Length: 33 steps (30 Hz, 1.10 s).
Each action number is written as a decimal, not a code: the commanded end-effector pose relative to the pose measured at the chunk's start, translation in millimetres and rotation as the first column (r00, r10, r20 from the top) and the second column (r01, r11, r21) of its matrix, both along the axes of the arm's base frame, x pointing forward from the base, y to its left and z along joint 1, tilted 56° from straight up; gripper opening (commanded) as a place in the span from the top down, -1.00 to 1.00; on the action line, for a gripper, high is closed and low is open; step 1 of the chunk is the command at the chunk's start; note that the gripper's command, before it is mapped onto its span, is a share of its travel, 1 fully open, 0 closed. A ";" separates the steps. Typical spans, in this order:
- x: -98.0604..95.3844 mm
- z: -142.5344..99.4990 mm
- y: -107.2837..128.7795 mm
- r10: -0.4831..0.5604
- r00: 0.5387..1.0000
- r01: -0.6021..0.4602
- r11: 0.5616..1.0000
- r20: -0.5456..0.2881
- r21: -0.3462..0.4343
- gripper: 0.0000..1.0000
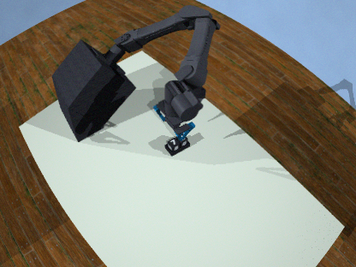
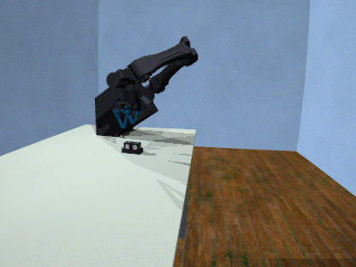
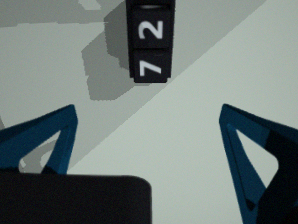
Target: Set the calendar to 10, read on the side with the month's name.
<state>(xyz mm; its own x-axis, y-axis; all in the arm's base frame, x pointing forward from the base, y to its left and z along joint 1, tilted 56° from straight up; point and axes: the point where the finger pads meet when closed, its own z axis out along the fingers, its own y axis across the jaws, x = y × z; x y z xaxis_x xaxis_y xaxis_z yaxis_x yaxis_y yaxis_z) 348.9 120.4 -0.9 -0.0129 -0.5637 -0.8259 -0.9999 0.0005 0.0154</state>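
Observation:
The calendar (image 1: 177, 145) is a small black tray holding two black cubes side by side on the pale mat. In the wrist view the cube with 2 on its upper face (image 3: 151, 30) sits beyond the cube with 7 on its upper face (image 3: 150, 65), and they touch. The calendar also shows in the exterior view (image 2: 132, 147), where its side digits are too small to read. My gripper (image 1: 175, 124) hangs just above and behind the calendar, with the blue fingers wide open and empty (image 3: 150, 145). It also shows in the exterior view (image 2: 125, 118).
The arm's big dark base block (image 1: 90, 90) stands tilted at the mat's far left corner. The pale mat (image 1: 180, 197) ends at a wooden floor (image 2: 265, 205) on all sides.

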 end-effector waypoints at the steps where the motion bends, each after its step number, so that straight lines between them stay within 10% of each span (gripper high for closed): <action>1: 3.1 2.6 -4.3 -0.012 1.000 0.012 1.000 0.009 0.001 -1.00; 33: 2.7 47.3 -70.3 -0.012 1.000 0.012 1.000 0.009 0.000 -1.00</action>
